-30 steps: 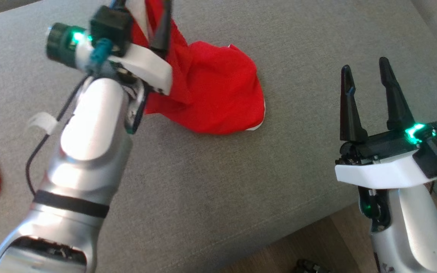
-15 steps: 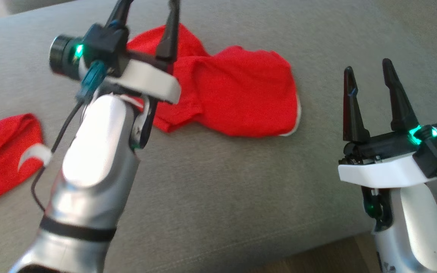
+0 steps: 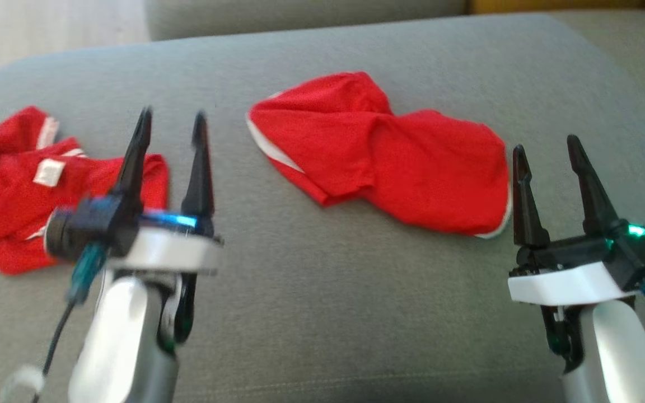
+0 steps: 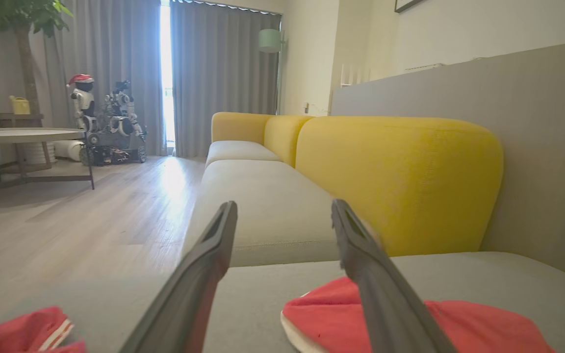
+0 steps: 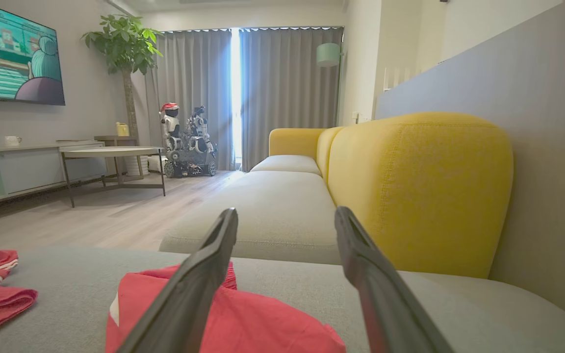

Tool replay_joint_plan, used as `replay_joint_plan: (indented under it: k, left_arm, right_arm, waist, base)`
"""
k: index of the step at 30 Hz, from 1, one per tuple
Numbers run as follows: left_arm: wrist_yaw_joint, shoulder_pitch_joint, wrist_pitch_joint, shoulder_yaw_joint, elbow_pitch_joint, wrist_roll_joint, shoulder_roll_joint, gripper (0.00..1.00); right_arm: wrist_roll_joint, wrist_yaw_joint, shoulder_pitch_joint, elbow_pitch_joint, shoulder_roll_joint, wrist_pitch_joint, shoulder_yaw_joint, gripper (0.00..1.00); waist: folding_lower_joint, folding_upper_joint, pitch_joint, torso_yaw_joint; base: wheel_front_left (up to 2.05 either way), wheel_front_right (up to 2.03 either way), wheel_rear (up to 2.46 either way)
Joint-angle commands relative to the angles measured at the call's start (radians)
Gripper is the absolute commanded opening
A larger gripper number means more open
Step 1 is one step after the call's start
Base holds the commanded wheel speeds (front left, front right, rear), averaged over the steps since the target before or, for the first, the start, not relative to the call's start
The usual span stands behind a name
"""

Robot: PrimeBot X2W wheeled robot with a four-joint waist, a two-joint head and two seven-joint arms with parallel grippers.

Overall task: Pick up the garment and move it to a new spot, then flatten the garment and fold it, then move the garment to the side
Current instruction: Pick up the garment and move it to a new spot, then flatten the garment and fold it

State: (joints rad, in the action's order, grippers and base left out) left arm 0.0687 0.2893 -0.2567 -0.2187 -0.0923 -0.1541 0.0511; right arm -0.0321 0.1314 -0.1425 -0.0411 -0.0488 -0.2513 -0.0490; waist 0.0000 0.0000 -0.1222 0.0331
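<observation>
Two grippers hang empty over the couch (image 3: 311, 313). A second garment (image 3: 14, 184) lies just left of the left gripper (image 3: 172, 116), whose jaws are spread wide. The garment (image 3: 389, 162) lies crumpled to its right, beside the right gripper (image 3: 545, 144), likewise spread wide.

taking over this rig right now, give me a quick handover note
Left gripper: open, empty, raised over the grey cushion.
Right gripper: open, empty, at the near right.
Red garment: lies rumpled mid-cushion, held by neither gripper. A second red garment lies bunched at the cushion's left end.
Done: nothing flattened or folded yet.
Left: flatten it, fold it, move it aside.
</observation>
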Motion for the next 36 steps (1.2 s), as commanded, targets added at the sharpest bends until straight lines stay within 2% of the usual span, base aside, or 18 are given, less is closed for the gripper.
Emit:
replay_joint_plan:
  k: [1,5,10,15,21,29,36]
  left_arm:
    - [-0.001,-0.001,-0.005,0.043,0.053,-0.010,0.012,1.00]
    - [-0.004,-0.108,-0.005,0.067,0.100,-0.018,0.005,1.00]
    - [0.014,-0.195,-0.005,0.079,0.135,-0.011,0.001,1.00]
    - [0.032,-0.246,-0.005,0.049,0.161,-0.021,0.000,1.00]
    - [0.062,-0.263,-0.005,0.021,0.182,-0.040,-0.001,1.00]
    - [0.071,-0.240,-0.005,0.000,0.183,-0.035,-0.001,1.00]
    - [0.072,-0.225,-0.005,-0.022,0.164,-0.034,-0.001,1.00]
  right_arm:
    - [0.006,-0.001,-0.010,0.031,-0.001,-0.010,-0.015,1.00]
    - [0.007,-0.001,0.013,0.027,-0.001,-0.010,-0.009,1.00]
    - [0.004,-0.001,0.035,0.023,-0.001,-0.010,-0.001,1.00]
    - [0.003,-0.001,0.051,0.020,-0.001,-0.010,0.007,1.00]
    - [0.003,-0.001,0.055,0.017,-0.001,-0.010,0.015,1.00]
    - [0.001,-0.001,0.046,0.004,-0.001,-0.010,0.022,1.00]
    - [-0.073,-0.001,-0.013,-0.107,-0.001,0.016,0.071,1.00]
  waist:
    - [0.0000,0.0000,0.035,-0.040]
    - [0.0000,0.0000,0.059,-0.063]
    - [0.0000,0.0000,0.084,-0.078]
    - [0.0000,0.0000,0.087,-0.082]
    - [0.0000,0.0000,0.075,-0.081]
    - [0.0000,0.0000,0.064,-0.081]
    - [0.0000,0.0000,0.025,-0.092]
  base:
    - [0.00,0.00,0.00]
    - [0.00,0.00,0.00]
    - [0.00,0.00,0.00]
    - [0.00,0.00,0.00]
    - [0.00,0.00,0.00]
    - [0.00,0.00,0.00]
    - [0.00,0.00,0.00]
